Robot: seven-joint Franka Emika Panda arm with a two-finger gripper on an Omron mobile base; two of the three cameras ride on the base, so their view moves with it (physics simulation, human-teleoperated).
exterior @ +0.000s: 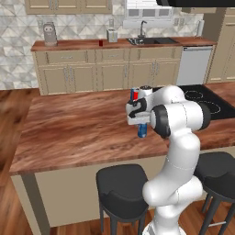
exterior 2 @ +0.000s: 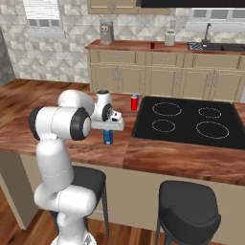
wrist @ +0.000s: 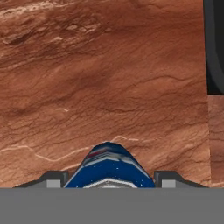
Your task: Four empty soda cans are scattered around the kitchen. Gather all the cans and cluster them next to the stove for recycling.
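A red can (exterior 2: pixel 134 102) stands on the worktop beside the stove's (exterior 2: pixel 191 122) left edge. The gripper (exterior 2: pixel 108 132) brackets a blue can (exterior 2: pixel 108 137) nearby; whether its jaws grip it, I cannot tell. Another red can (exterior 2: pixel 152 45) waits on the back counter.

Grey triangle-tile wall (exterior: pixel 18 41), beige cabinets (exterior: pixel 69 75), wood floor (exterior: pixel 11 119), black stools (exterior: pixel 121 190).

Home kitchen, stove (exterior 2: pixel 186 122), sink (exterior: pixel 151 41), beige cabinets (exterior: pixel 101 69)
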